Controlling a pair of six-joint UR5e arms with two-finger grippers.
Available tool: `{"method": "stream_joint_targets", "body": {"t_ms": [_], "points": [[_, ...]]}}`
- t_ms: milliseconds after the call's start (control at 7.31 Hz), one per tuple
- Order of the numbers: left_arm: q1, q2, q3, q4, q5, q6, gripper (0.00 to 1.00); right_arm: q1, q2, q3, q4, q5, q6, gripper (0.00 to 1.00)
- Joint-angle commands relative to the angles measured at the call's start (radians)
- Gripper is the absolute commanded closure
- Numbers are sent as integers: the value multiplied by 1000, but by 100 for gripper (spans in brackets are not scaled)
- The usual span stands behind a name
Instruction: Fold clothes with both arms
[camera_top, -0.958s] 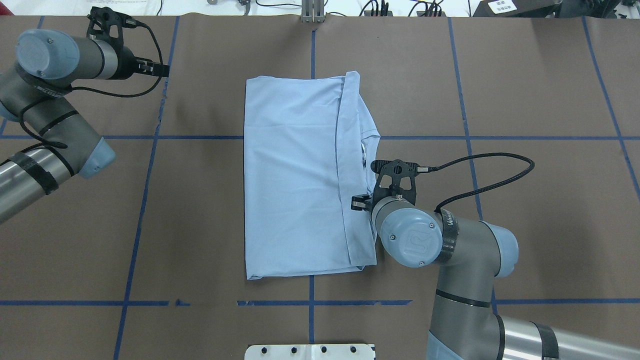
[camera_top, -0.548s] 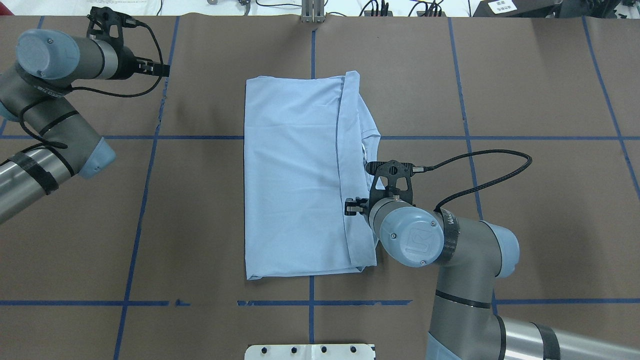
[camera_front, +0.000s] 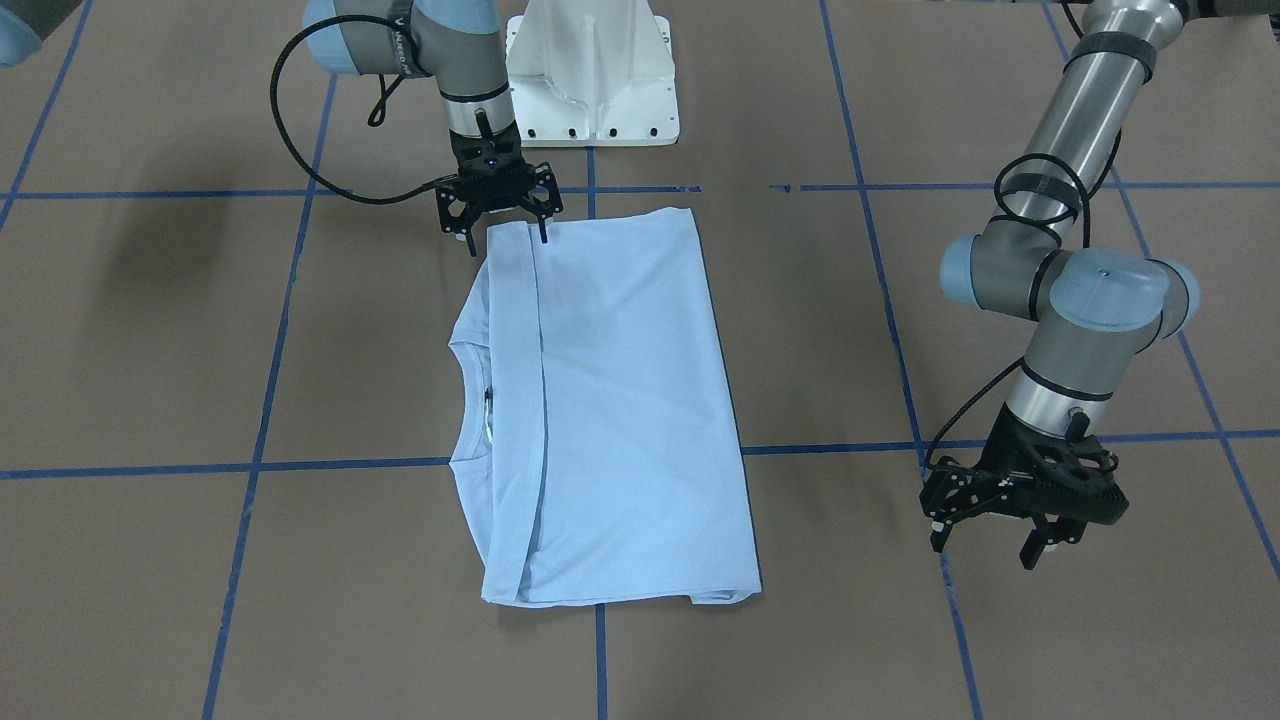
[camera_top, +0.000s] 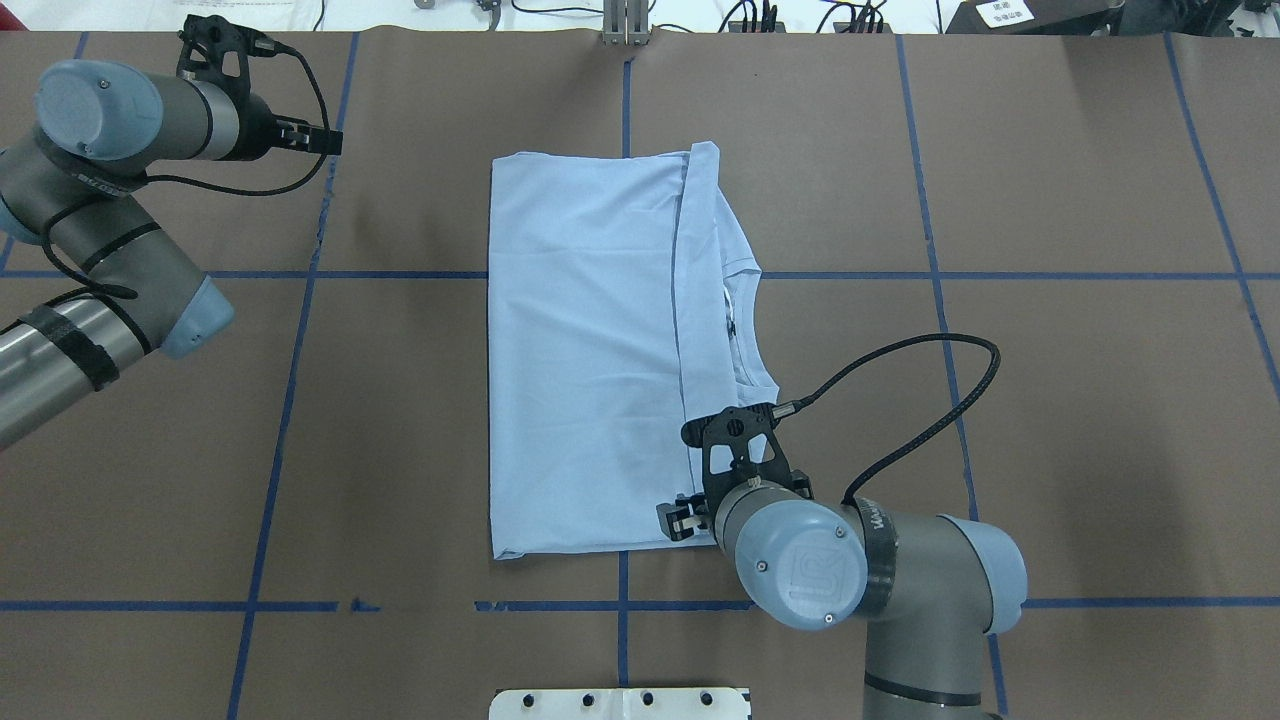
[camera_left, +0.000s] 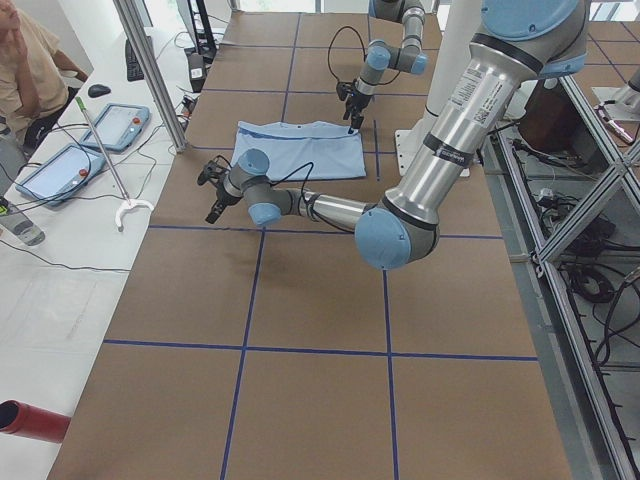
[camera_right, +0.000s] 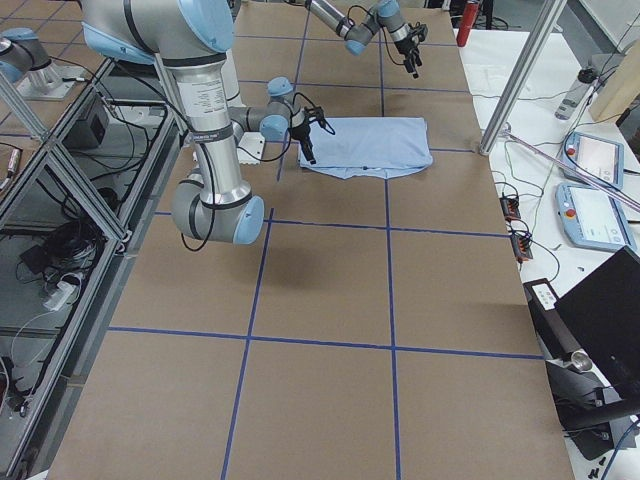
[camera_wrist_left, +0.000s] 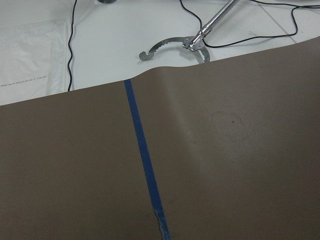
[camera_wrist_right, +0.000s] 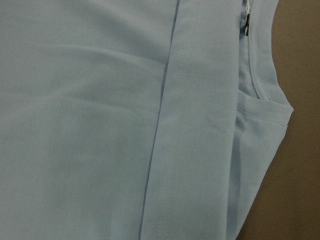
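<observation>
Going left to right: my left gripper (camera_front: 985, 548) hangs way out at the far left of the table, jaws spread, holding nothing, well apart from the shirt (camera_top: 590, 350). The shirt lies mid-table, folded into a long rectangle, with the collar (camera_wrist_right: 262, 75) poking out along its right edge. My right gripper (camera_front: 507, 243) is at the shirt's near right corner, jaws spread too, one finger over the folded flap and the other over bare paper. Can't tell if it's touching cloth yet.

What worries me is that the corner is several layers. If I close on just the top flap, it'll peel open and undo the fold. With my left side so far off, nothing pins the other end, so a one-handed pull would probably drag the whole stack instead of folding it. The collar side looks lumpy and could bunch.

The surface is brown paper (camera_top: 1050, 200) with a blue tape grid (camera_top: 1000, 275), smooth and likely slippy, and its far edge ripples up a bit. Beyond it there's a white bench (camera_left: 60, 250) with cables and tablets (camera_left: 118, 123), and a person (camera_left: 25, 60) sitting at it.
</observation>
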Motion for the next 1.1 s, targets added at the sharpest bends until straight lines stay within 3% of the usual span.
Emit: {"method": "stream_joint_targets", "body": {"t_ms": [0, 137, 958], "points": [[1, 1, 2, 0, 0, -7, 0, -49, 5, 11, -63, -62, -31, 26], [4, 1, 2, 0, 0, -9, 0, -52, 5, 12, -75, -95, -85, 44], [11, 1, 3, 0, 0, -9, 0, -89, 4, 12, -76, -178, -127, 54]]}}
